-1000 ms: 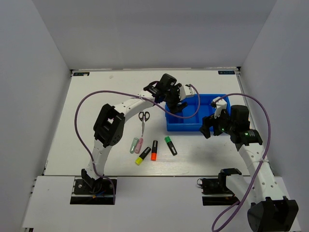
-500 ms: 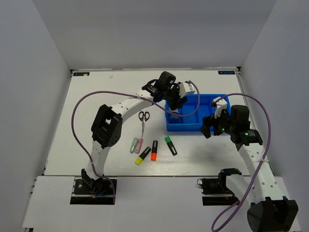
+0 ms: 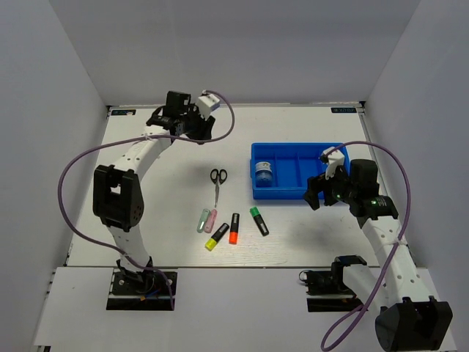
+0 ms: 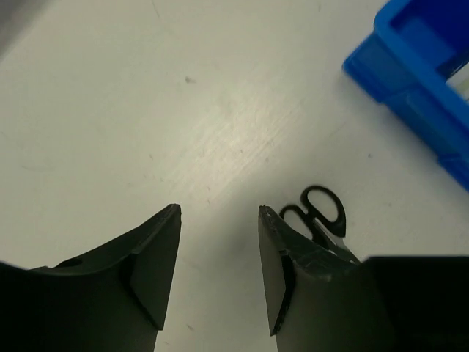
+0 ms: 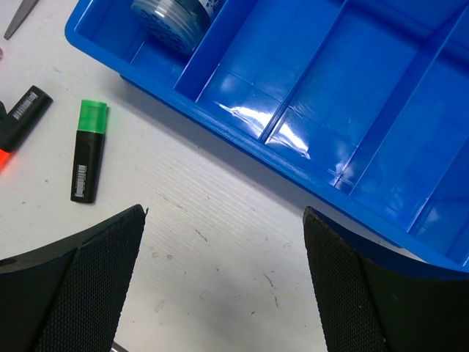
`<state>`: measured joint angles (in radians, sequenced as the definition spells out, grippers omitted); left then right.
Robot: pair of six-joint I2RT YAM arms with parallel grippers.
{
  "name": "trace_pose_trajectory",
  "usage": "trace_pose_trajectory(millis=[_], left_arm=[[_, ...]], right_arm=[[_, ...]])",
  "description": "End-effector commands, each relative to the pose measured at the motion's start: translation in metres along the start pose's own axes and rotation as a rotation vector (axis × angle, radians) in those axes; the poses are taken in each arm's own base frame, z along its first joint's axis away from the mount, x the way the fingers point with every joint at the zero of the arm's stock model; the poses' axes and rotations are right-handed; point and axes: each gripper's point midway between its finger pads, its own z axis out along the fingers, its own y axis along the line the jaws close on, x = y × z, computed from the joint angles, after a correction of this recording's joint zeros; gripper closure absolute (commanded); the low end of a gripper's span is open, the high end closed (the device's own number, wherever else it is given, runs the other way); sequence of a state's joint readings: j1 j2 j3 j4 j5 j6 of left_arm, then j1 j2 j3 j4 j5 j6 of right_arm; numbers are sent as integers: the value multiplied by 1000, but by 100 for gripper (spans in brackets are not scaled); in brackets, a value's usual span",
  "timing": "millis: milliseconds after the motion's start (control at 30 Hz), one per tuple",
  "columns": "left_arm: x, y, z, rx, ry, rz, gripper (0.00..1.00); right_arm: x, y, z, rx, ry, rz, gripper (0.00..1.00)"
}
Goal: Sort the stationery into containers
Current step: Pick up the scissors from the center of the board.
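Observation:
The blue tray (image 3: 282,193) sits right of centre, and the blue-and-white plastic jar stands in its leftmost compartment. The scissors (image 3: 218,183) lie left of it. The pale green (image 3: 203,220), pink (image 3: 212,219), yellow (image 3: 216,237), orange (image 3: 234,228) and green (image 3: 259,220) highlighters lie nearer the front. My left gripper (image 3: 204,133) is open and empty, high over the far table; its view (image 4: 219,210) shows the scissors (image 4: 322,209) below. My right gripper (image 3: 316,192) is open and empty at the tray's near edge (image 5: 224,213), right of the green highlighter (image 5: 88,150).
The left arm's purple cable arcs over the far left of the table. The right arm's cable loops over the tray's right end. White walls enclose the table on three sides. The right wrist view shows the tray's compartments (image 5: 293,81) bare apart from the jar (image 5: 172,15).
My left arm has swung away from the tray to the far left-centre of the table, leaving the jar in the tray's left compartment. The right arm has not moved.

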<state>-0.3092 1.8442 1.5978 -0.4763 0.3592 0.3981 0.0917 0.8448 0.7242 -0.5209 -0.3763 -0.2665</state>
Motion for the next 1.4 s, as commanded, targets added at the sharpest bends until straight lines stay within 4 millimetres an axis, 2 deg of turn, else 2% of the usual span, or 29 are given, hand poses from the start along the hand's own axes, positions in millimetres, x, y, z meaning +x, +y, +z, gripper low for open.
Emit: trace_pose_trajectory(millis=[0,167,300,533,733,933,1067,1200,1233,1267,1367], left_arm=[[49,-29,13,71,144,-74,43],[81,-34,27,97,207,-142,44],[92,-41,33,113,222,-176,44],[126,-58,42,110,295,-175,44],[136,-66,55,103,322,-164,44],[140,-64,65,58,341,-148,45],[151,-62,68,15,380,-141,48],[163,-63,66,10,422,-146,58],[165,-63,65,8,431,-145,64],[167,-65,64,12,443,-145,77],[174,-67,62,10,460,-147,92]], right_arm=[[-9,-2,2,-5,-26,-15,10],[-7,-2,3,-5,-17,-13,10],[-5,-5,4,1,-8,-14,10],[-7,-5,3,4,-12,-17,10],[-7,-4,3,1,-13,-20,10],[-7,-4,2,2,-17,-18,10],[-7,-4,2,5,-18,-17,10],[-8,-4,1,5,-20,-21,10],[-8,-4,1,8,-21,-22,10],[-8,-4,1,4,-21,-18,10],[-9,-4,0,9,-28,-19,10]])
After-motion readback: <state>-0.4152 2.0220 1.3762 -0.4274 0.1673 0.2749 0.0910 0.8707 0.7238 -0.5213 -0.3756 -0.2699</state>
